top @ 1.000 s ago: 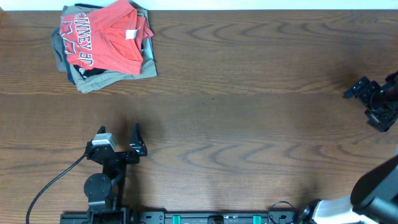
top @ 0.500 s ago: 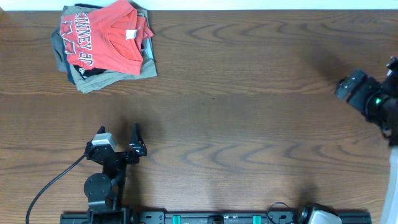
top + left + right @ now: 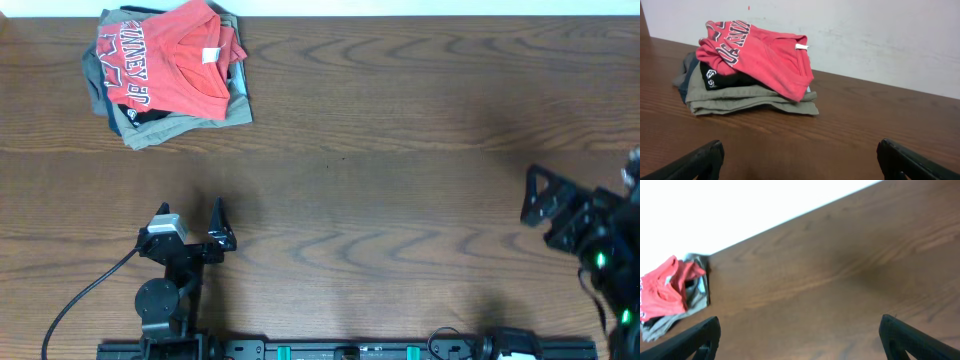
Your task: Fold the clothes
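Broadly, the wooden table point(image 3: 400, 120) lay bare except at eleven o'clock in the overhead view, where a stack of garments sat near the far edge. On top lay the red-orange T-shirt point(image 3: 170, 60), loosely folded, lettering showing and neck tag up; it seemed set there as the latest piece of a pile, over a khaki garment point(image 3: 180, 128) and a black garment point(image 3: 722, 79). A blue piece beneath was barely visible. At seven o'clock the left gripper point(image 3: 192, 225) rested low, fingers apart and empty, aimed at the pile, probably parked. At three o'clock the right gripper point(image 3: 548, 205) hung blurred and partly cut off by the frame edge; its wrist view showed the fingers spread wide, holding nothing.
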Robot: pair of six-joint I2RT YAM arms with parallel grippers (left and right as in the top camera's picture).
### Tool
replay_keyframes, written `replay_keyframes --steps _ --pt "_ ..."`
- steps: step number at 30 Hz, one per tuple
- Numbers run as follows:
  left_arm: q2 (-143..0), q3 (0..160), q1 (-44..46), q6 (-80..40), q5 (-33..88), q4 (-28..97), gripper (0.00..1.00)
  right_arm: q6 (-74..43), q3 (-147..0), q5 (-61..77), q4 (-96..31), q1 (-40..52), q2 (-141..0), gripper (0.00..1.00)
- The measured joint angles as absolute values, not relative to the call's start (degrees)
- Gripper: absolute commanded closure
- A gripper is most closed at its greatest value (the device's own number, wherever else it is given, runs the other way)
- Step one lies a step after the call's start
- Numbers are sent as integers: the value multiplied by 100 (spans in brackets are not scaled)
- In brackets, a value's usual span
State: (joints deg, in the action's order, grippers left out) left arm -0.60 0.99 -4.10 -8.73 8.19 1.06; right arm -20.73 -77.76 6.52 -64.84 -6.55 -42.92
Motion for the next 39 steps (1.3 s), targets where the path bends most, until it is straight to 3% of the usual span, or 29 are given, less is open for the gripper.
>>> replay_keyframes --steps 19,32,39 --pt "-60 113 -410 -871 819 121 2 -1964 -1944 825 -2663 255 -204 1" --pt "-60 113 -410 -871 819 119 2 -1686 -379 777 150 255 -69 1" --pt "-60 113 -410 -871 819 121 2 -1586 -51 609 670 255 -69 1"
